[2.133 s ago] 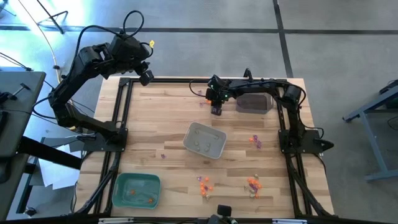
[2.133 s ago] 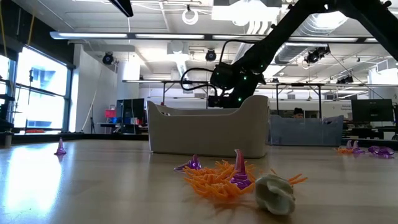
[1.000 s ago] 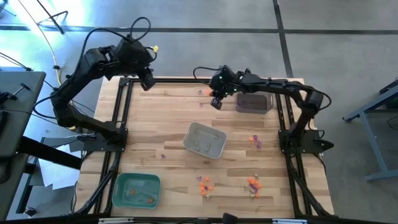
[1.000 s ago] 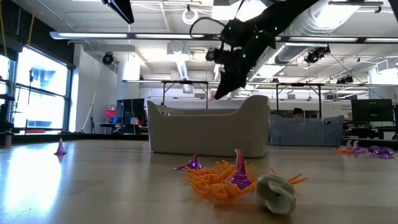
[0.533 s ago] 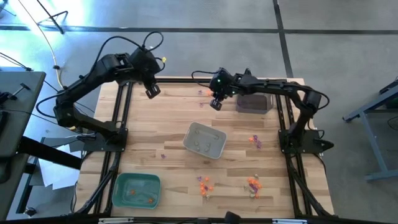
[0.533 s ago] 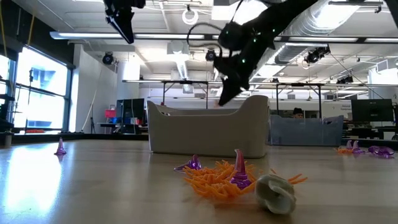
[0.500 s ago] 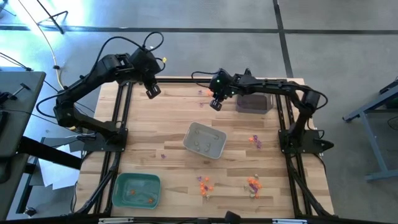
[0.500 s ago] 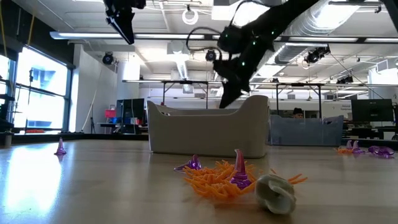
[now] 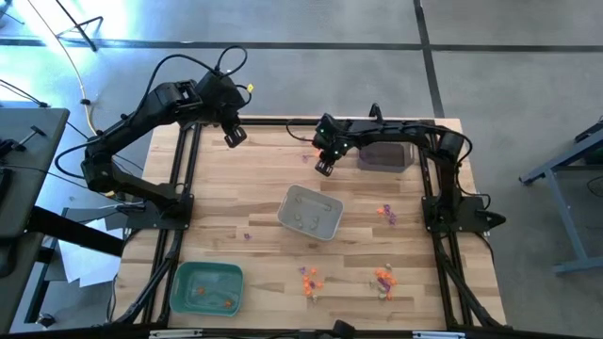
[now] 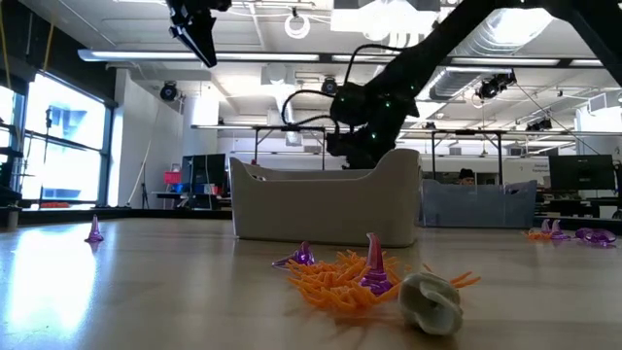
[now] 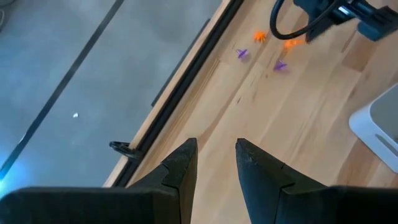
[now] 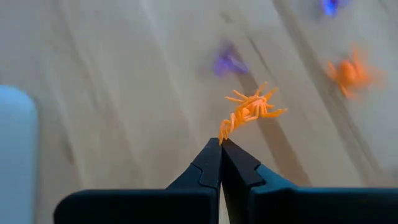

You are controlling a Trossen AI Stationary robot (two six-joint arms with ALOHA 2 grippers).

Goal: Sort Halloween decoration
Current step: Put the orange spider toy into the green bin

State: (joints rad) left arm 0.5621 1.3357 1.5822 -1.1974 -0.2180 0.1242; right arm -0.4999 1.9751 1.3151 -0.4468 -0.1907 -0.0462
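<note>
Right gripper [image 12: 221, 142] pinched tight on an orange spider trinket [image 12: 250, 109], aloft at upper centre of the high view, mid-carry, likely needing release over the green tray [image 9: 206, 287] at lower left; left gripper [image 11: 214, 155] part-open, empty, upper left.

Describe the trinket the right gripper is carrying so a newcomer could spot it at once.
Start at the grey tray in the middle of the table; the right gripper hangs above the boards just beyond it. Pinched at the tips of its shut fingers dangles an orange spider with thin splayed legs. It alone is off the wood; the other purple and orange trinkets nearby lie loose.
</note>
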